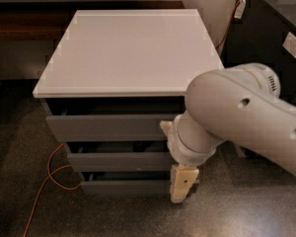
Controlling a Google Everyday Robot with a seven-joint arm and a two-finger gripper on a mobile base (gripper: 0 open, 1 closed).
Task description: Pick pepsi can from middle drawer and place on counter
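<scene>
Camera view: A grey three-drawer cabinet stands on a speckled floor (19, 147), its pale counter (128, 48) glossy under the light. All three drawers sit slightly pulled out. The robot's white arm (246, 117) reaches in from the right, and its cream-coloured gripper (182, 185) points downward at the cabinet's front right corner, in front of the right ends of the middle drawer (118, 161) and bottom drawer (123, 186). The gripper is open. The pepsi can cannot be made out; the gap above the middle drawer is dark. An orange cable (49, 172) loops across the floor at left.
</scene>
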